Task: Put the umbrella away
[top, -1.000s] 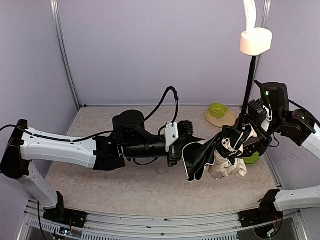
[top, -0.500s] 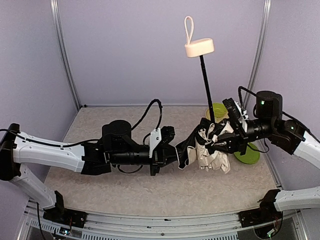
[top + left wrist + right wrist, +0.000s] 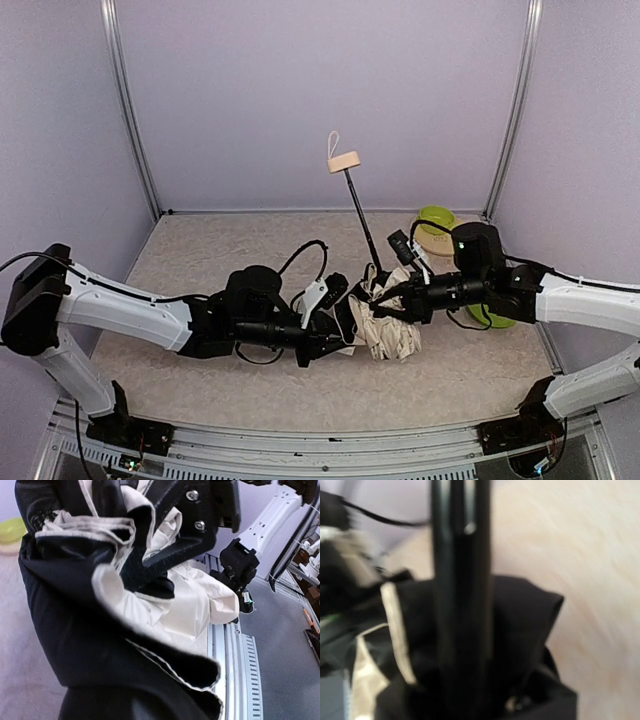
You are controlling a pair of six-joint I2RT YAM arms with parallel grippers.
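The umbrella (image 3: 388,328) is a crumpled cream-and-black bundle, thin shaft (image 3: 362,215) poking up tilted, beige handle (image 3: 343,161) on top. Left gripper (image 3: 345,322) pinched tight on its fabric, right gripper (image 3: 396,296) clamped round the shaft.

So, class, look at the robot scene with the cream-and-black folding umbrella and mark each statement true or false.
1. The cream-and-black folding umbrella has its canopy collapsed and bunched. True.
2. Its small beige handle points downward. False: it stands high atop the thin black shaft.
3. The left gripper is shut on the umbrella's fabric. True.
4. The small green bowl sits on the left side. False: it sits far right, on a beige plate.
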